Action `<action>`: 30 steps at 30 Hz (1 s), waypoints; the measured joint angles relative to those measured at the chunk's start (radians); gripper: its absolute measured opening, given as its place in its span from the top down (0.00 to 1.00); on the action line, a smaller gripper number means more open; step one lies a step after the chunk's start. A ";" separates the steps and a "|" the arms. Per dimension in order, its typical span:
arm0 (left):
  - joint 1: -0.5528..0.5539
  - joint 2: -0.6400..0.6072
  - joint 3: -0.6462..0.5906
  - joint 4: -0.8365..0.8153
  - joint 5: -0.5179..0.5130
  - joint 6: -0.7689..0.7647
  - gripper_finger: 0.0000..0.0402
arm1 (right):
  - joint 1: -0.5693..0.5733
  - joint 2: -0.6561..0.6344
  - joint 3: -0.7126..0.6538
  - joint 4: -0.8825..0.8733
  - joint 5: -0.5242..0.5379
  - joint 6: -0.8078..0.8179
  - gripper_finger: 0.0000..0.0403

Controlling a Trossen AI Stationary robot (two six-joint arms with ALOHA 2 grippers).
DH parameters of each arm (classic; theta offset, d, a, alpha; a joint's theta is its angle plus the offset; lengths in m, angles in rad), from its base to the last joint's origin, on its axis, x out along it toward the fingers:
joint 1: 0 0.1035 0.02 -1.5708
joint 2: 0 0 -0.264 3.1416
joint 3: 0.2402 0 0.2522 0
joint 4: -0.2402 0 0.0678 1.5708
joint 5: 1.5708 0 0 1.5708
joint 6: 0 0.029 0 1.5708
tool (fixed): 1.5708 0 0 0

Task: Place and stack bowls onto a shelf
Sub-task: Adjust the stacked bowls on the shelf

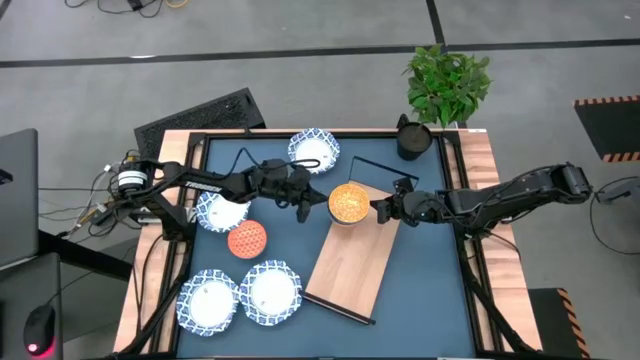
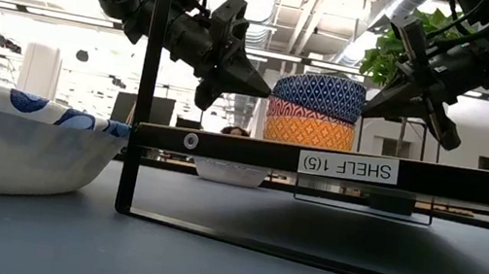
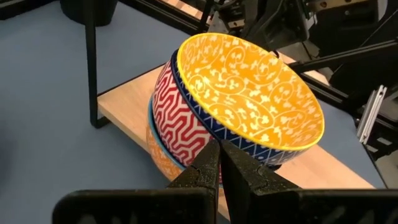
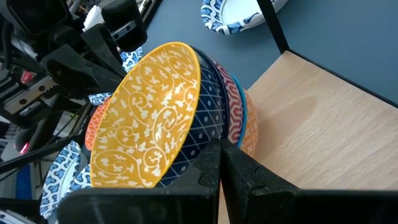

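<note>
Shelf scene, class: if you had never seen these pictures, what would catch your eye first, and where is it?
First, the stack of small bowls on the shelf, its top bowl yellow inside and blue outside. Next, the left gripper and right gripper, pointing at the stack from opposite sides, both with fingers closed. Then the white blue-rimmed bowls on the table's left side.

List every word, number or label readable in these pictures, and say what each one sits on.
"SHELF 1(5)", printed upside down on a white label stuck to the black front rail of the shelf, seen in the low view below the stacked bowls.
No other text can be read: the bowls carry only patterns, and nothing legible shows on the arms, the table or the room behind.
</note>
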 joint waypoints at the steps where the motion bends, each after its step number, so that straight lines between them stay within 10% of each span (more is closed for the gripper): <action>1: 0.001 0.000 0.000 -0.002 -0.004 0.001 1.00 | 0.000 0.000 0.000 0.000 -0.003 0.003 0.92; 30: 0.064 0.002 -0.003 0.065 0.089 -0.001 1.00 | -0.004 0.000 0.000 0.001 -0.016 0.036 0.92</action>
